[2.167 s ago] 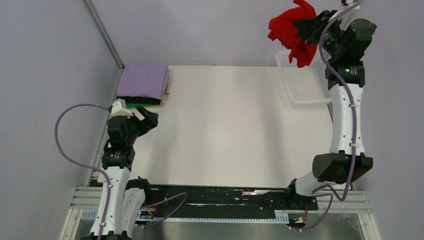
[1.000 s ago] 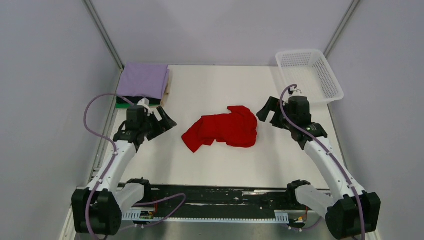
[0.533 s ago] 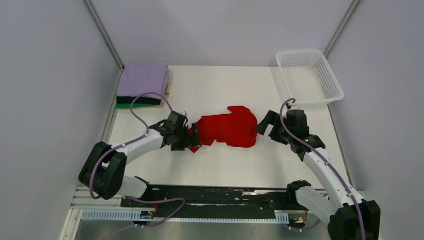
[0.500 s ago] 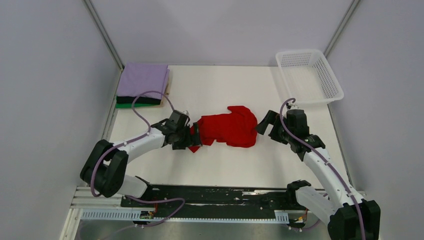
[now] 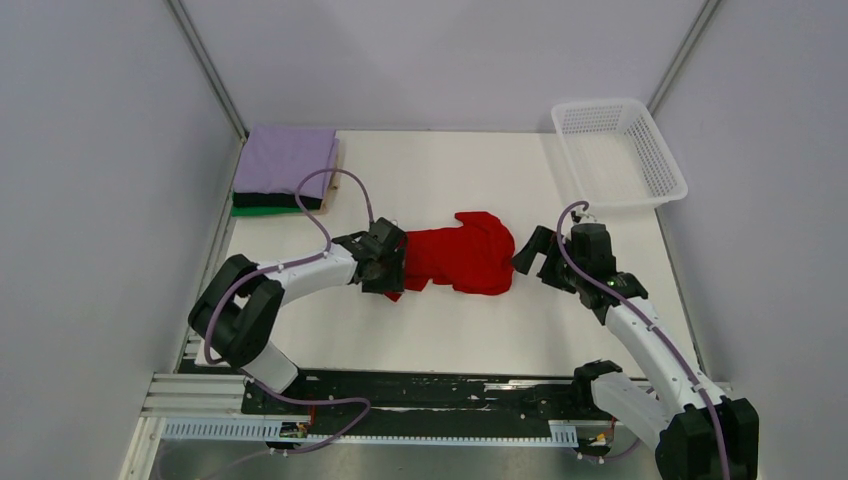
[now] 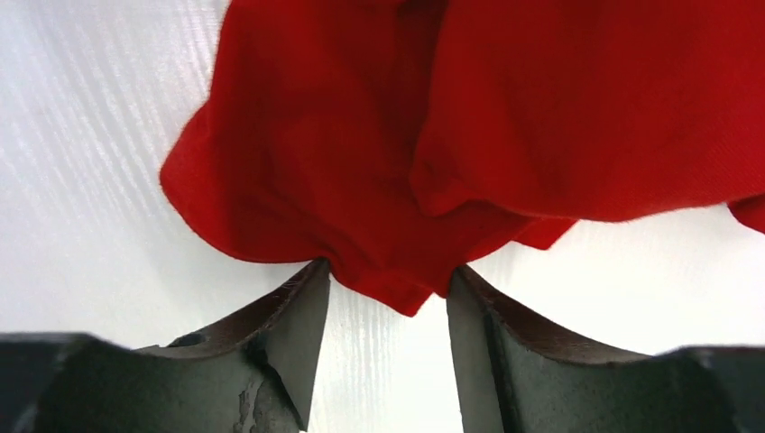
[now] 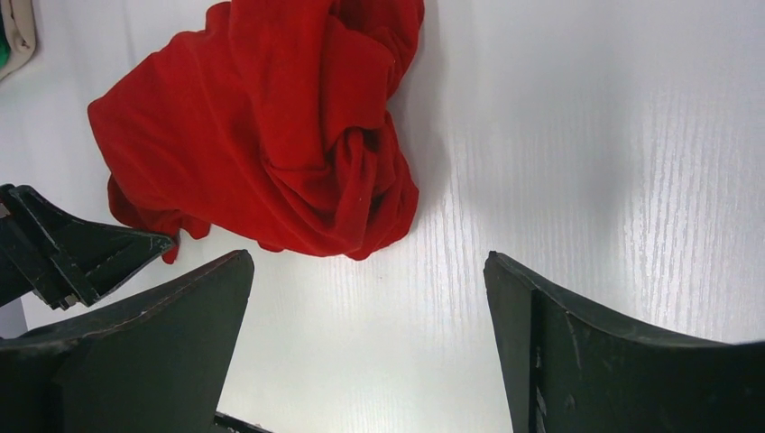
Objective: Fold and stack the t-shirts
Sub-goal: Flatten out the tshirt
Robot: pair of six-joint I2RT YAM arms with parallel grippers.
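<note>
- While the red t-shirt (image 5: pixel 455 252) lies crumpled in a heap at the middle of the table (image 5: pixel 450 330), we judge the task only partly done: this shirt is neither spread flat nor folded.
- At the far left corner we see folded shirts in a stack: the lavender t-shirt (image 5: pixel 288 160) on top, the black t-shirt (image 5: pixel 275 200) under it, and the green and beige t-shirts (image 5: pixel 262 210) at the bottom.
- Our left gripper (image 6: pixel 388 280) sits at the heap's left edge, its jaws partly apart and straddling a bunched fold of red hem. The fingers touch the cloth on both sides but have not clamped it.
- Our right gripper (image 7: pixel 370 262) hovers just beside the heap's right edge, jaws spread wide, with nothing in them.
- A white mesh basket (image 5: pixel 620 150) stands at the far right corner, well apart from the red shirt.
- By our reckoning, what is left is to grip the red shirt, spread it, fold it, and set it on the lavender one.
</note>
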